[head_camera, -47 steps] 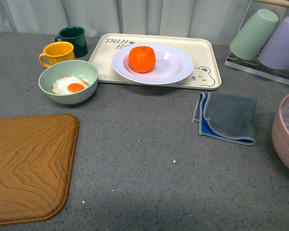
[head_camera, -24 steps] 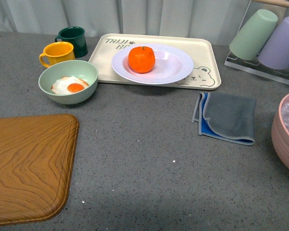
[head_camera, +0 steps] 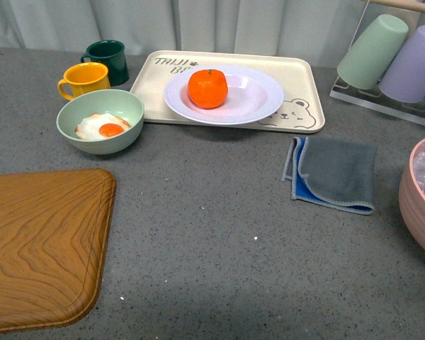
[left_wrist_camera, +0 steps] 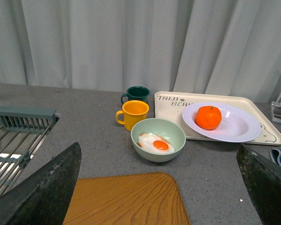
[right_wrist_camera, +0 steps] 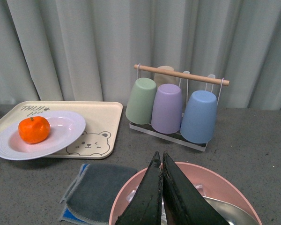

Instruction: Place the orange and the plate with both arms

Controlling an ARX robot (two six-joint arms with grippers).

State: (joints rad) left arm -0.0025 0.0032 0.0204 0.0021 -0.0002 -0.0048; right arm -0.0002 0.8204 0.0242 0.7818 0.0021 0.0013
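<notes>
Neither arm shows in front view. Left tool (left_wrist_camera: 159, 187) released, fingers wide apart, high over the wooden board (head_camera: 42, 244). Right tool (right_wrist_camera: 162, 197) clenched, empty, above the pink bowl (head_camera: 421, 195). Past both, at the far side of the counter (head_camera: 219, 227): orange (head_camera: 207, 88) sits left of centre in the plate (head_camera: 224, 94), plate on the bear tray (head_camera: 304, 78). Plate lies forward-right of left tool, forward-left of right; probably the left is nearer the orange.

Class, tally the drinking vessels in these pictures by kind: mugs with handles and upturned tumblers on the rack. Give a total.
Mugs with handles: 2 (yellow mug, dark green mug)
Upturned tumblers: 4 (green tumbler, purple tumbler, blue tumbler, beige tumbler)
Total: 6
</notes>
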